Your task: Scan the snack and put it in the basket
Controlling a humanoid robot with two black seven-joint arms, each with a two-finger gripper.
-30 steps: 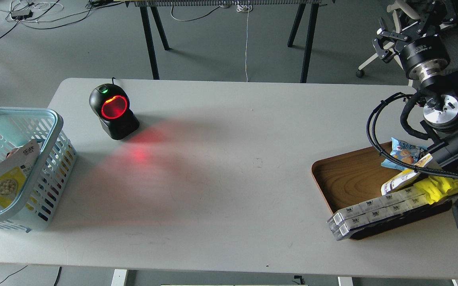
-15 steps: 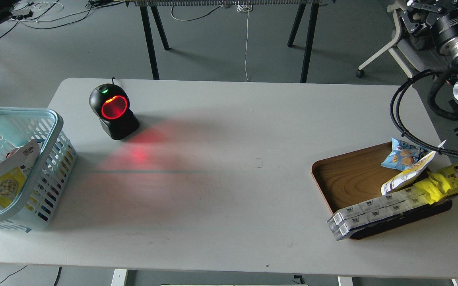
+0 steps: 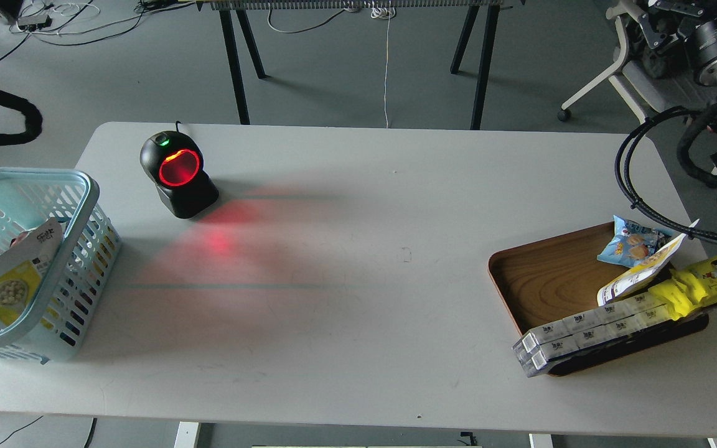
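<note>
While the snack pouch (image 3: 10,280) leans inside the blue basket (image 3: 78,186), the right claw (image 3: 666,25) is out of view off to the right. Its finger spread cannot be told; the left claw is unseen.

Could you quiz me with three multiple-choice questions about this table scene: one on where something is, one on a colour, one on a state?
1. Where is the yellow and white pouch?
A. on the wooden tray
B. inside the blue basket
C. in front of the scanner

2. What colour glows in the scanner window?
A. red
B. blue
C. white

3. How does the long boxed pack lie on the wooden tray?
A. fully inside it
B. standing upright in its middle
C. with one end sticking out past the tray's rim

Answers: 1 B, the pouch leans against the basket's inner wall. 2 A, a red ring shines and throws red light on the table. 3 C, its left end overhangs the rim onto the table.
</note>
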